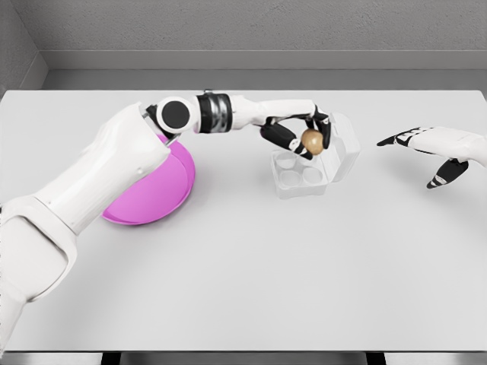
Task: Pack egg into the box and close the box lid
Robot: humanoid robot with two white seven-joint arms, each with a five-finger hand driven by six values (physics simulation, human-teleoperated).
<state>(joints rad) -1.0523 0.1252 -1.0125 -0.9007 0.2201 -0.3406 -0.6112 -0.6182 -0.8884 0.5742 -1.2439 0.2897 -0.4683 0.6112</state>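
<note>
A tan egg (311, 141) is held in my left hand (303, 137), whose dark fingers curl around it. The hand hovers just above the far cups of a translucent white egg box (300, 179) near the table's middle right. The box lid (344, 150) stands open, tilted back to the right behind the hand. The near cups of the box look empty. My right hand (432, 149) floats to the right of the box, fingers spread and holding nothing.
A pink bowl (163, 194) sits on the white table (243, 289) at the left, partly hidden under my left arm. A grey wall runs behind the table's far edge.
</note>
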